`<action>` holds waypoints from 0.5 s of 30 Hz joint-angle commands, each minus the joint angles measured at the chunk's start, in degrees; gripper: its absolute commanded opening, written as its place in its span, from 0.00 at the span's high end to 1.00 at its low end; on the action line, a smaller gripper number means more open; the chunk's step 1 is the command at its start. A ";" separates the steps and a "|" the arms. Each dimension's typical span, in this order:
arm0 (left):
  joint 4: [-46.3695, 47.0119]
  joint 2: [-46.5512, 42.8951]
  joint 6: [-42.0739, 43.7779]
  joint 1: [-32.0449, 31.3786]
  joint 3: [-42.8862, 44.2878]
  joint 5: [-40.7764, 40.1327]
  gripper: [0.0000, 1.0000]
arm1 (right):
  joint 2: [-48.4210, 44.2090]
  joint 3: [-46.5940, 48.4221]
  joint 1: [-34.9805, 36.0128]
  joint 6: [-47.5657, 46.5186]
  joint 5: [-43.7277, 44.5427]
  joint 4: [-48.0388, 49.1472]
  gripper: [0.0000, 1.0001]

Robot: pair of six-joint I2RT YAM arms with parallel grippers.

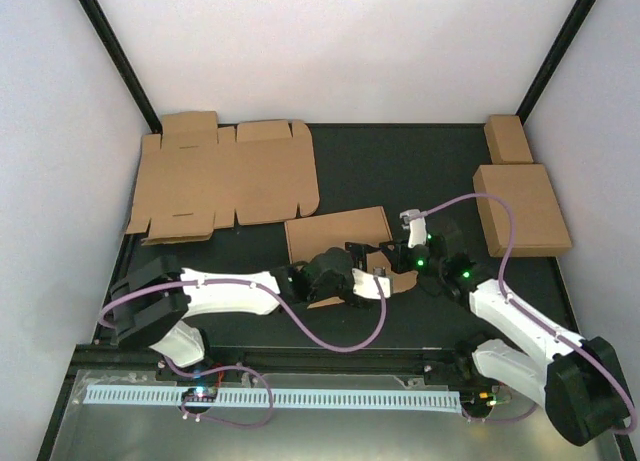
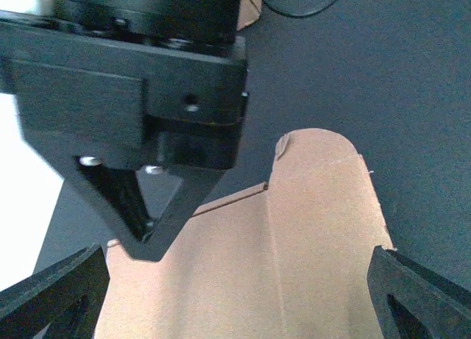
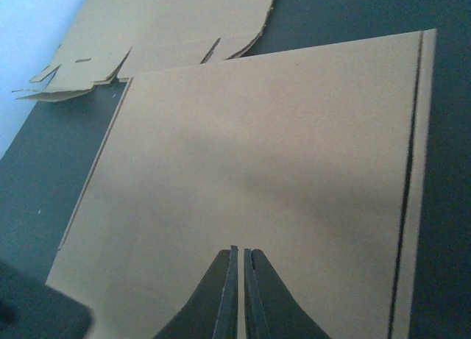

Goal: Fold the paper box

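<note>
Paper box: the paper box (image 1: pixel 335 231) lies mid-table, a little left of centre, where my two arms meet. Its big panel is flat, and its near-right edge is under the claws.
Left claw: my left claw (image 2: pixel 235 269) is spread wide with a finger on either side of the rounded tab (image 2: pixel 316 177). It holds nothing.
Right claw: my right claw (image 3: pixel 241 280) is pressed together with nothing between the fingers, its tip well above the big panel. In the left wrist view the tip looks to rest on the cardboard, but it does not touch it.
Tab: it looks flat or nearly flat on the dark table (image 1: pixel 400 171), with a faint score line across its base.
Step in hand: my judgement is that both claws are clear of the box, with the tab not raised and the panel not pinned.
Doing it well: I want the right tip pressing just beside the score line, so the bend happens there and nowhere else. The left claw should come in low, get one finger under the tab's edge and lift slowly. I pinch only once the tab sits centred between the fingers.
Risk: the light cardboard will likely slide if it is not pinned. The claws are also very near each other, so I watch for a knock.
Elsewhere: a flat sheet (image 1: pixel 225 171) lies far left and two folded boxes (image 1: pixel 520 206) far right, all well apart from the work.
</note>
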 commanded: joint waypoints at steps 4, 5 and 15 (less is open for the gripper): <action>1.24 -7.69 -2.20 -0.17 -1.49 -1.89 0.01 | -3.93 -0.48 0.11 -1.19 5.46 -3.04 0.96; 1.25 -8.75 -2.51 -0.21 -1.84 -1.77 0.01 | -4.10 -0.36 0.11 -1.28 6.19 -3.61 0.96; -4.18 -19.09 -12.00 0.39 -6.72 -2.86 0.01 | -4.91 -0.11 0.11 -1.10 7.33 -5.85 0.96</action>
